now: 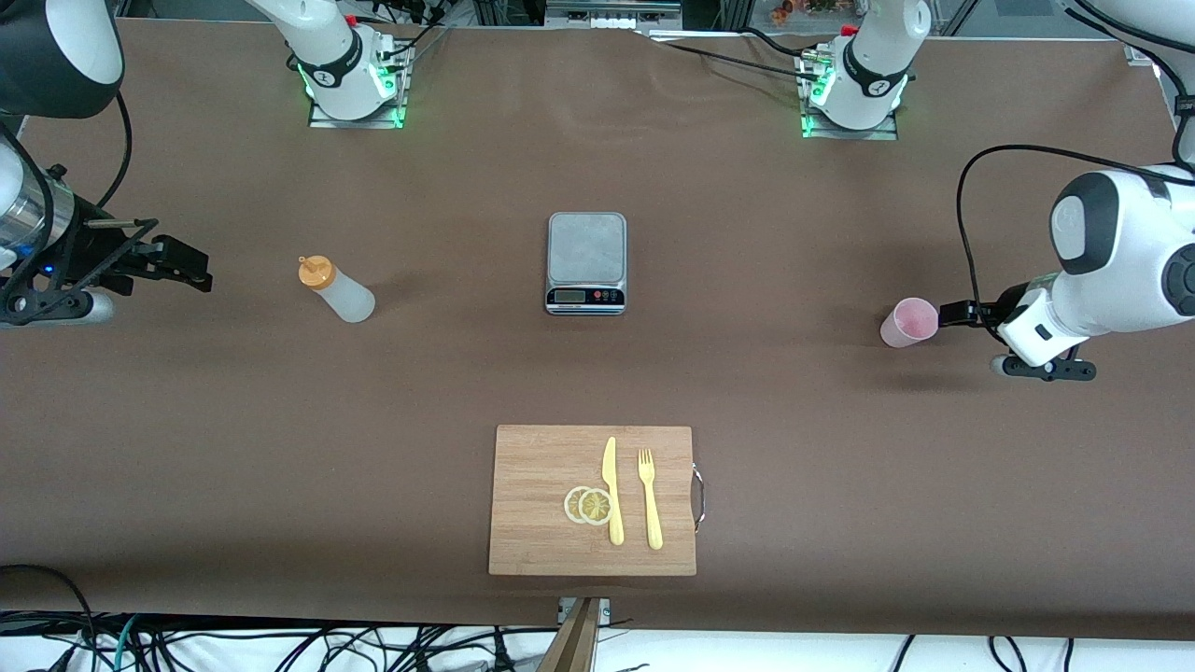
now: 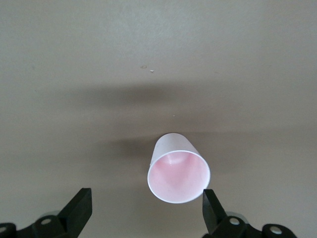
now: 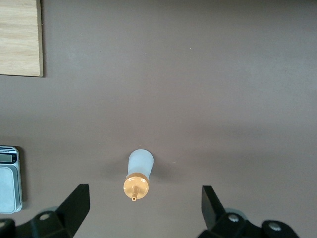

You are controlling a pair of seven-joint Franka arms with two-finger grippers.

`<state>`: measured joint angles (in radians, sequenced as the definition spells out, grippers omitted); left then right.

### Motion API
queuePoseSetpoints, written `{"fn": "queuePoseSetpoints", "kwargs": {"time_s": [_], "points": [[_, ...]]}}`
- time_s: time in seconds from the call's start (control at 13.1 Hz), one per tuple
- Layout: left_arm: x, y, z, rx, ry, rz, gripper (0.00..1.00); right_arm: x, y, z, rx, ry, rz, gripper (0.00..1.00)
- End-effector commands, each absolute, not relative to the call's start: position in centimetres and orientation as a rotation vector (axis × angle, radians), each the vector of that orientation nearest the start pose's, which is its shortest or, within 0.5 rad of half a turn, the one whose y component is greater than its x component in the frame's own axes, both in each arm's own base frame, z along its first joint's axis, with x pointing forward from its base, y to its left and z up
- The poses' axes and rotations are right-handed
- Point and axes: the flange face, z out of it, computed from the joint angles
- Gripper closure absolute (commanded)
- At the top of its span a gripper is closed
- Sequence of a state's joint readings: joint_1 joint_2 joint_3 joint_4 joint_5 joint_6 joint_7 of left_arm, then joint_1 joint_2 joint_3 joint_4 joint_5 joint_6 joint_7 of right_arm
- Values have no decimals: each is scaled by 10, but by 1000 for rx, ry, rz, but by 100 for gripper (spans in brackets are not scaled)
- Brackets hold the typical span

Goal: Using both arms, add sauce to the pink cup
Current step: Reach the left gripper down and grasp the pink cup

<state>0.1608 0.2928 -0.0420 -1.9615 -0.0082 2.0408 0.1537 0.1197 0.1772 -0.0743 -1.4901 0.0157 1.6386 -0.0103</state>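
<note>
Two grippers are seen with fingers spread wide, neither holding anything. The left gripper (image 1: 948, 315) is set just beside the pink cup (image 1: 908, 323), which stands upright at the left arm's end of the table; in the left wrist view the cup (image 2: 179, 168) sits close to one fingertip (image 2: 210, 203), off centre. The right gripper (image 1: 187, 266) is near the upright sauce (image 1: 337, 288), on the side away from the scale (image 1: 585, 262). Nothing is seen between either pair. The cutting board (image 1: 541, 523) lies nearer the camera.
</note>
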Motion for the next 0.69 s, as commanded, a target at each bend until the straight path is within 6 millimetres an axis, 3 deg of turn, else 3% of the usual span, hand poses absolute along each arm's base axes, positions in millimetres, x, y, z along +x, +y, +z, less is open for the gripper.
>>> {"fn": "queuePoseSetpoints", "kwargs": {"time_s": [0.0,0.23,0.61], "points": [[558,80,292,-3157,69,285,2,616,32,566,-3128,-90,40,0],[545,78,268,-3158,64,242,3,616,32,566,-3128,-90,40,0],[535,76,249,-3163,58,204,10,615,33,567,-3128,-92,40,0]]}}
